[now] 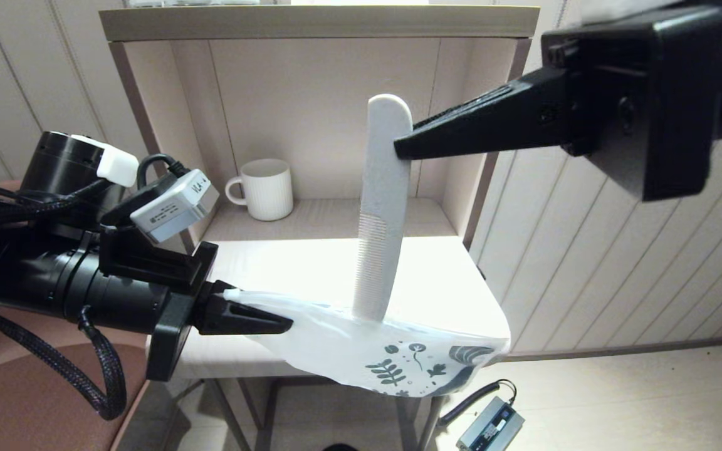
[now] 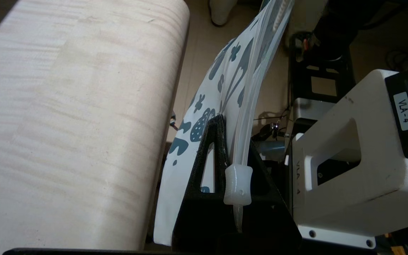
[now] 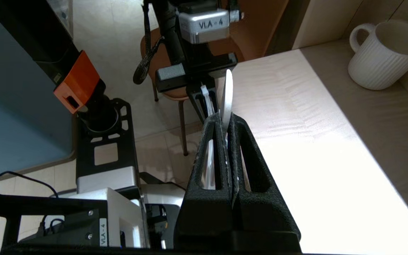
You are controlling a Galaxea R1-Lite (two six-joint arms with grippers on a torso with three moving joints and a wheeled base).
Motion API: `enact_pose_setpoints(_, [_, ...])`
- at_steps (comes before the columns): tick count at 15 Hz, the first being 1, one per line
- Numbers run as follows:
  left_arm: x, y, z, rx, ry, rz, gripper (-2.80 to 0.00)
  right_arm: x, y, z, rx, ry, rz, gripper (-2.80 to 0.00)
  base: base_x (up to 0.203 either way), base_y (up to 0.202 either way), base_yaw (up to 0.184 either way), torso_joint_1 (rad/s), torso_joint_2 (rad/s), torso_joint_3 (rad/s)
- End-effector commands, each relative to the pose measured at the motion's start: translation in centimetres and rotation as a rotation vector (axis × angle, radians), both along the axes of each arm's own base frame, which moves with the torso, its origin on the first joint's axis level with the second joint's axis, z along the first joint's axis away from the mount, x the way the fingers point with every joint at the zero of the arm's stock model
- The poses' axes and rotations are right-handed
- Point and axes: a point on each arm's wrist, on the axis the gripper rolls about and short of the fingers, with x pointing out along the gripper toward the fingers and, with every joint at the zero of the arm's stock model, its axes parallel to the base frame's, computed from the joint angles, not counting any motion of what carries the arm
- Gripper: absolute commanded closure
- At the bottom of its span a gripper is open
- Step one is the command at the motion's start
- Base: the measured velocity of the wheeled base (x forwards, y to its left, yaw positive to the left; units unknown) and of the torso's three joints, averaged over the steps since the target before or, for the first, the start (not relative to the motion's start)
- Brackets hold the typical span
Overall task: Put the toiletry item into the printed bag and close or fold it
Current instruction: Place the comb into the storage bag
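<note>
Here, by item:

Comb (image 1: 381, 207): stands almost upright, rounded plain end up, fine teeth on the lower half; its lower tip sits at the bag's upper edge — whether it is inside the mouth cannot be told.
Right gripper (image 1: 400, 148): reaches in from the upper right, fingers closed on the comb near its top end; in the right wrist view the comb (image 3: 228, 92) shows edge-on, sticking out past the pinched fingertips (image 3: 226, 122).
Bag (image 1: 361, 351): hangs over the front edge of the worktop, sagging, with the teal leaf and flower prints at its low right end.
Left gripper (image 1: 282, 324): comes in level from the left, clamped on the bag's left corner; the left wrist view shows the fingers (image 2: 221, 141) shut on the bag (image 2: 225, 71) at its zip strip, a small white slider well behind their tips.
Worktop (image 1: 436, 282): pale wood, brightly lit — the bag lies partly across its front.
Mug (image 1: 264, 188): white, ribbed, upright on the shelf at the back, well apart from the comb.
</note>
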Motion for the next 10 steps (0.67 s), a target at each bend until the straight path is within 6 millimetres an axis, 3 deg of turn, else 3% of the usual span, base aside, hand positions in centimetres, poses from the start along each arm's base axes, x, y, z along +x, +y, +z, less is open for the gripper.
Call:
enact_pose_setpoints(1, [0.0, 0.0, -0.1, -0.001, 0.002, -0.006, 0.0, 0.4, 0.5, -1.4, -0.044, 0.036, 0.005, 0.0, 0.0, 0.0, 0.0, 0.0, 0.0, 0.0])
enact_pose_setpoints(4, [0.0, 0.0, 0.0, -0.002, 0.001, -0.006, 0.0, 1.2, 1.2, -2.9, -0.096, 0.047, 0.015, 0.0, 0.0, 0.0, 0.0, 0.0, 0.0, 0.0])
enact_pose_setpoints(10, [0.0, 0.0, -0.1, -0.001, 0.002, -0.006, 0.0, 0.6, 0.2, -1.7, -0.13, -0.027, -0.02, 0.0, 0.0, 0.0, 0.0, 0.0, 0.0, 0.0])
